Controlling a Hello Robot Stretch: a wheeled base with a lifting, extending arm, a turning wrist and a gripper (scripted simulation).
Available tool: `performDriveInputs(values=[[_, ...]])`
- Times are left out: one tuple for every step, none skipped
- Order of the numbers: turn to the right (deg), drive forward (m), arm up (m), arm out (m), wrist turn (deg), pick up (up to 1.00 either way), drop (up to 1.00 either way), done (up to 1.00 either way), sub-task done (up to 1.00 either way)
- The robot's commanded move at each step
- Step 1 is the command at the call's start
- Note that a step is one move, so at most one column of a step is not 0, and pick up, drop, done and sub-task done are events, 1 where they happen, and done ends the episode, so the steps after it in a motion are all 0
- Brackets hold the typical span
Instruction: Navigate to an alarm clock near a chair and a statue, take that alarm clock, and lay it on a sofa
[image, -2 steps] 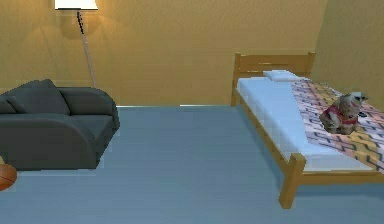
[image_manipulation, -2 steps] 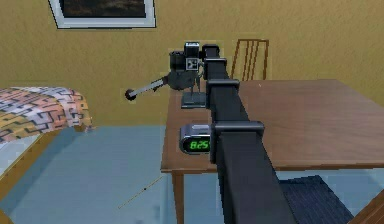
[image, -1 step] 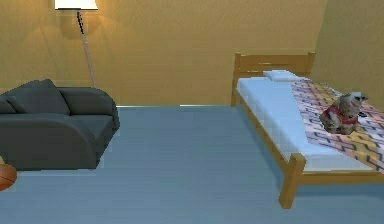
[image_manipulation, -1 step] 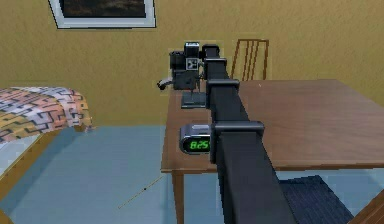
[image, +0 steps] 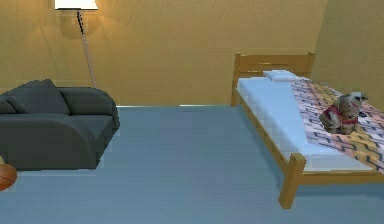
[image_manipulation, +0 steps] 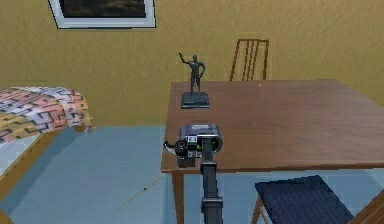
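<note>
In the arm side view my arm (image_manipulation: 210, 195) rises from the bottom edge to the near left corner of a brown wooden table (image_manipulation: 290, 120). The gripper (image_manipulation: 180, 150) sits at that corner against the table edge. A small dark blob is at its far end, and I cannot tell whether it holds anything. A dark statue (image_manipulation: 193, 80) of a standing figure stands on the table's far left side. A wooden chair (image_manipulation: 250, 58) stands behind the table by the wall. In the forward view a dark grey sofa (image: 55, 120) stands at the left.
A second chair with a dark seat (image_manipulation: 300, 198) is at the arm side view's bottom right. A bed (image: 310, 115) with a patterned quilt and a teddy bear (image: 345, 112) lies at the forward view's right. A floor lamp (image: 80, 30) stands behind the sofa. Blue floor lies between them.
</note>
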Motion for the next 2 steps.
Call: performDriveInputs(values=[[0.0,0.0,0.0,0.0,0.0,1.0,0.0,0.0,0.0],[0.0,0.0,0.1,0.0,0.0,0.0,0.0,0.0,0.0]])
